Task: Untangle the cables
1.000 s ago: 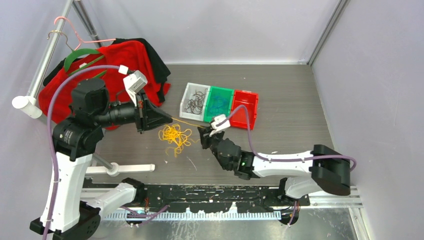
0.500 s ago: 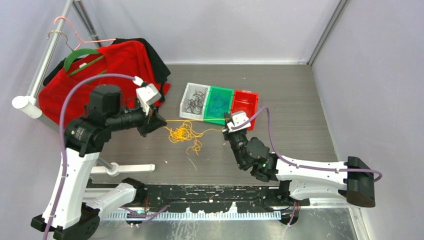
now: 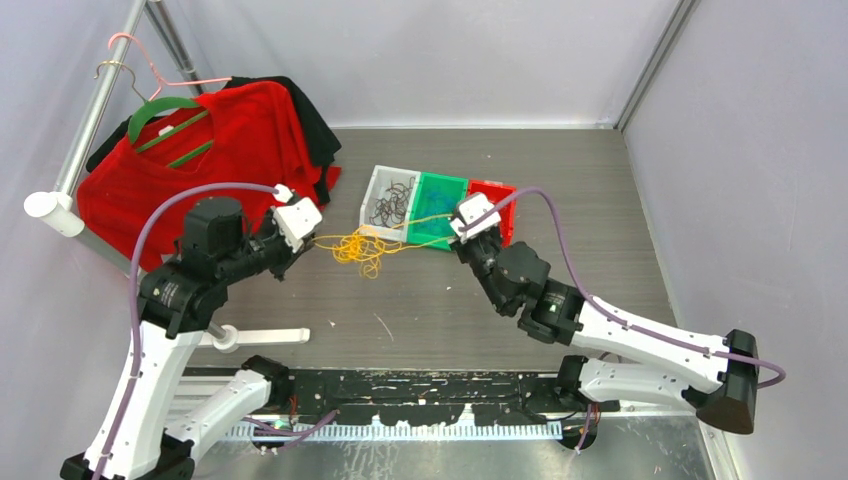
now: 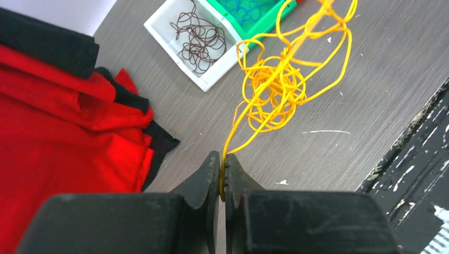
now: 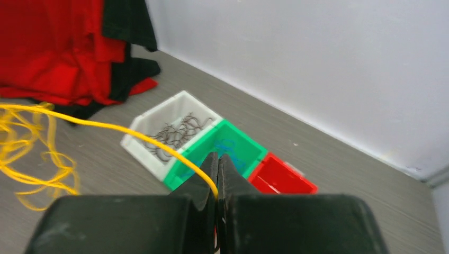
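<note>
A tangle of thin yellow-orange cable [image 3: 362,248] hangs between my two grippers above the grey table; it also shows in the left wrist view [image 4: 275,87] and the right wrist view [image 5: 32,153]. My left gripper [image 3: 312,240] is shut on one end of it [image 4: 222,174]. My right gripper [image 3: 456,226] is shut on the other strand [image 5: 216,193], over the green bin. Dark brown cables [image 3: 390,200] lie in the white bin [image 3: 372,190]. Blue cables [image 3: 436,207] lie in the green bin [image 3: 424,238].
A red bin [image 3: 497,195] stands right of the green one. Red and black clothes [image 3: 190,150] with hangers lie at the back left by a metal rail [image 3: 95,100]. A white T-shaped stand [image 3: 250,338] lies near the front edge.
Both grippers have moved with the yellow cable; the right one now sits over the bins. The tangle has lifted and shifted back between them.
</note>
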